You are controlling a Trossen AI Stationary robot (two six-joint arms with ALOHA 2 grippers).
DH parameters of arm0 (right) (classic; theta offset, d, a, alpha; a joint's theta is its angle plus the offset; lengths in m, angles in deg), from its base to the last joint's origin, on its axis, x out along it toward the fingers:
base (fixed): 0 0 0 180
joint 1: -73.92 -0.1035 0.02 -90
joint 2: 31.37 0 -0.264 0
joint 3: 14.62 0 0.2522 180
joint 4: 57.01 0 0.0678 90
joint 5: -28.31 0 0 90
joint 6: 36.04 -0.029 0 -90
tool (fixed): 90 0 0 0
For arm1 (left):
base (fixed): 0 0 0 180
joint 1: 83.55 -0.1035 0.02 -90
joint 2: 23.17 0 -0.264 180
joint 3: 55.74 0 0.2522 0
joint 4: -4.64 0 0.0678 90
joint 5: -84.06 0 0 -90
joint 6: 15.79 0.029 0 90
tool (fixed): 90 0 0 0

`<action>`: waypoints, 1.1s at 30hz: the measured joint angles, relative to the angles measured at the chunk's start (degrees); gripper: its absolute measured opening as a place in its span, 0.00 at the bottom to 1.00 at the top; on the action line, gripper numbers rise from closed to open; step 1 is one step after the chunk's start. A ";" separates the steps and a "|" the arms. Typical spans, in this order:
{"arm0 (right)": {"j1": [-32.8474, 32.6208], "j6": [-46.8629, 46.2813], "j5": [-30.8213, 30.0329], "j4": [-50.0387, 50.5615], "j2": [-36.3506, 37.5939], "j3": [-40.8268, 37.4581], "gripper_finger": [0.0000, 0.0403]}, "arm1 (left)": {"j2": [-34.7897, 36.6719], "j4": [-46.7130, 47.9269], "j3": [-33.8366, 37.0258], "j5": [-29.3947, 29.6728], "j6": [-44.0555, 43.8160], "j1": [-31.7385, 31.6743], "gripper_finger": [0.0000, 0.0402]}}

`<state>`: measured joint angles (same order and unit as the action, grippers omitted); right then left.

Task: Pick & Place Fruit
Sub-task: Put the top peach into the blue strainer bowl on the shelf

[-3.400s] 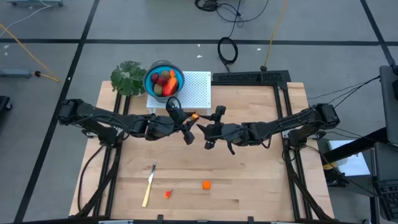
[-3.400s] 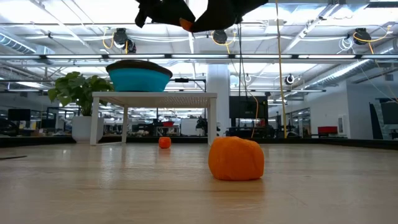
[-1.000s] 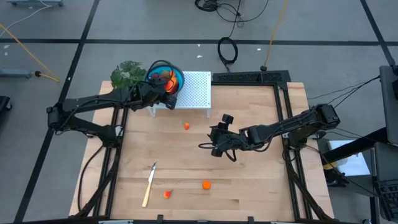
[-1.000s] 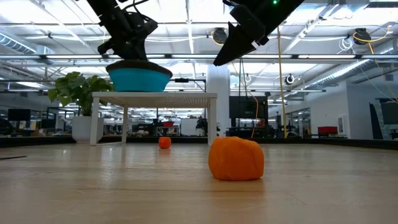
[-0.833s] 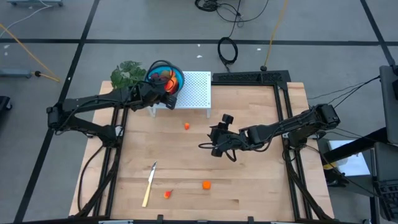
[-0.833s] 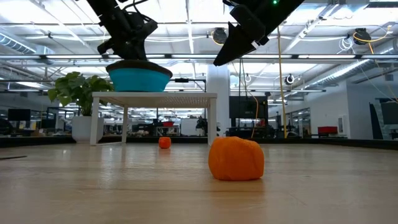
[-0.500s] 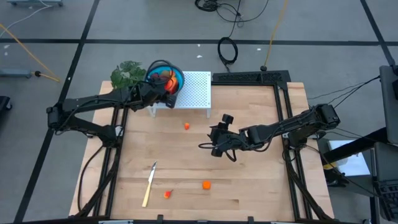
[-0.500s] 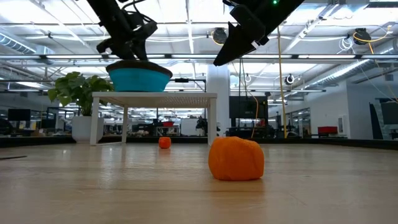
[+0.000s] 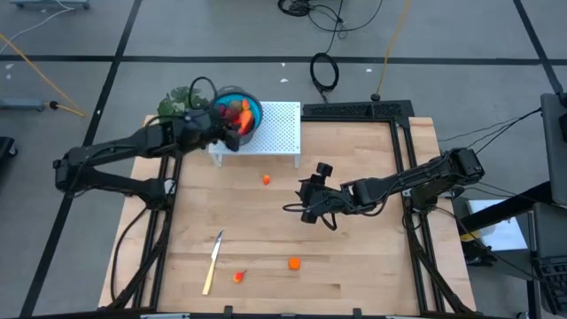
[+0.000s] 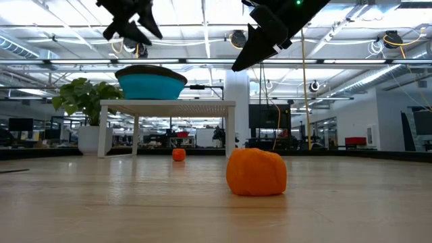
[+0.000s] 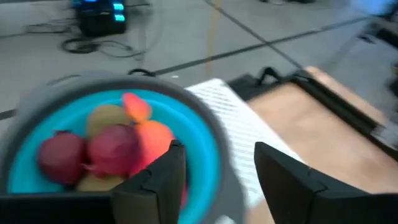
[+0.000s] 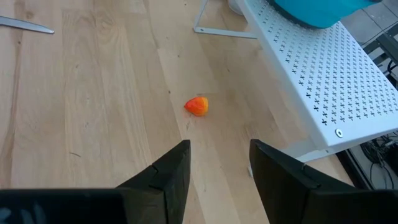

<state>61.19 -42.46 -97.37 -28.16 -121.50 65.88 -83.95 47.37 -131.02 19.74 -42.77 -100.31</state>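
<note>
1. We see the left gripper (image 11: 214, 171) above the blue bowl (image 9: 249, 112) on the white perforated stand (image 9: 276, 128), fingers apart, holding nothing.
2. Red and orange fruit (image 11: 115, 144) lie in the bowl.
3. Three small orange pieces (image 9: 266, 179) (image 9: 293, 262) (image 9: 237, 276) lie on the counter (image 9: 354, 257).
4. The right gripper (image 12: 217, 168) hangs mid-counter, fingers apart, empty.
5. We can read no writing anywhere.

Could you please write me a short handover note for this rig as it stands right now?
Left gripper: fingers open, empty, above the teal round bowl on the white perforated stand.
Right gripper: fingers open, empty, mid-table.
Done: several toy fruit pieces lie in the bowl.
Left: three small orange pieces on the wooden table, one near the stand, two at the front.
</note>
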 joint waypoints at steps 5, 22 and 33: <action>0.00 0.00 0.00 0.00 0.00 0.00 0.39 | 2.66 -0.15 0.00 -2.18 2.67 6.06 0.37; -0.02 0.00 0.00 -0.07 0.02 0.00 0.38 | -0.69 -0.58 -0.09 -0.43 -1.08 29.73 0.02; -0.13 -0.02 0.00 -0.22 0.02 0.00 0.39 | -10.15 -0.49 -0.09 1.73 -7.13 35.37 0.01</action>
<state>61.06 -42.48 -97.37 -28.38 -121.48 65.88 -94.09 46.89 -131.10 21.47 -49.91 -64.94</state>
